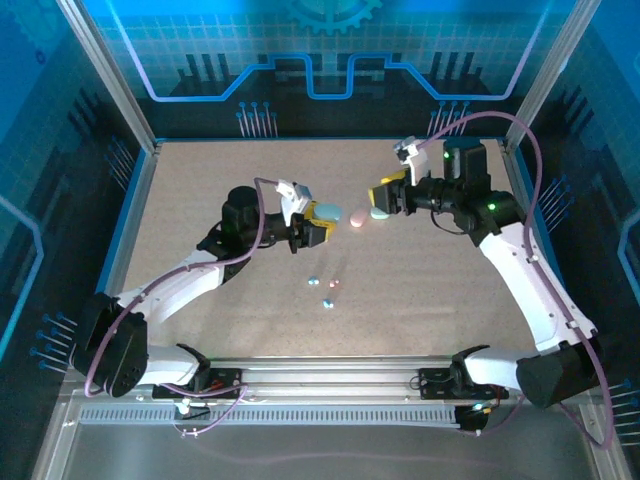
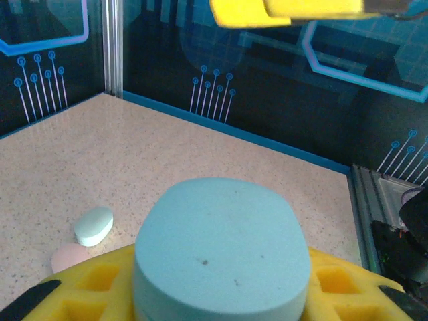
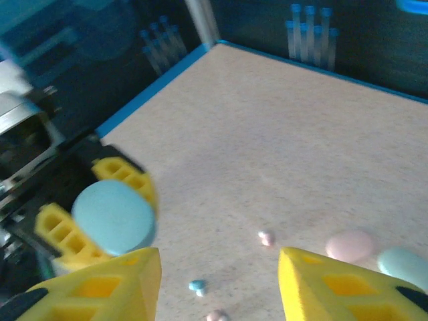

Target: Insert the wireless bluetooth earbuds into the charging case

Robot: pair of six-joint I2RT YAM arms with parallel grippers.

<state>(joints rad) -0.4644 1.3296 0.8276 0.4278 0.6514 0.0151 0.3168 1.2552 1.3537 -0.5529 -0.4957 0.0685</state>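
Left wrist view: left gripper [image 2: 215, 287] clamps the teal charging case [image 2: 221, 241] by its edges, broad face toward the right gripper [image 3: 219, 267], which stands wide and empty. Earbuds [image 1: 327, 302] lie scattered toward the table [image 1: 200, 200]'s near edge, their heading unreadable.

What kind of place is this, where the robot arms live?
Probably a robot test booth in a lab: a left arm and right arm bolted to a rail beside a speckled table, metal frame posts, and blue circuit-pattern walls. The left claw grips a teal case.
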